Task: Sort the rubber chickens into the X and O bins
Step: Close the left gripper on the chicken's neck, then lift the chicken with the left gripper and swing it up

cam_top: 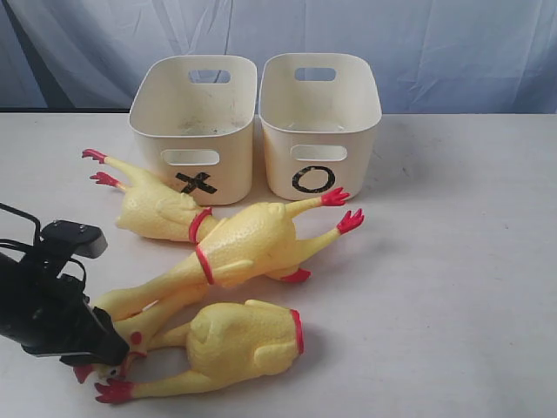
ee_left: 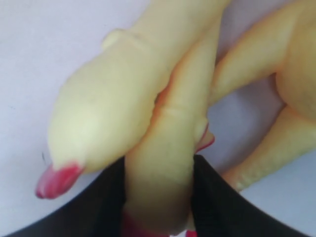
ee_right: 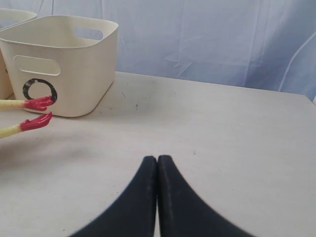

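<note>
The X bin [cam_top: 196,122] and the O bin [cam_top: 318,122] stand side by side at the back. Three yellow rubber chickens lie in front of them: one back left [cam_top: 157,211], a long one across the middle [cam_top: 248,242], and a headless body [cam_top: 239,338] nearest the front. My left gripper [cam_top: 117,341] is at the front left, shut on the head end of another chicken partly under the long one, with black fingers [ee_left: 217,207] on both sides of it. My right gripper [ee_right: 157,160] is shut and empty over bare table, off to one side of the O bin [ee_right: 64,64].
Two red chicken feet [ee_right: 37,112] lie just in front of the O bin. A pale blue cloth backdrop [cam_top: 435,43] hangs behind the table. The right side of the tabletop [cam_top: 461,261] is bare. A red beak tip [ee_left: 57,180] lies beside my left fingers.
</note>
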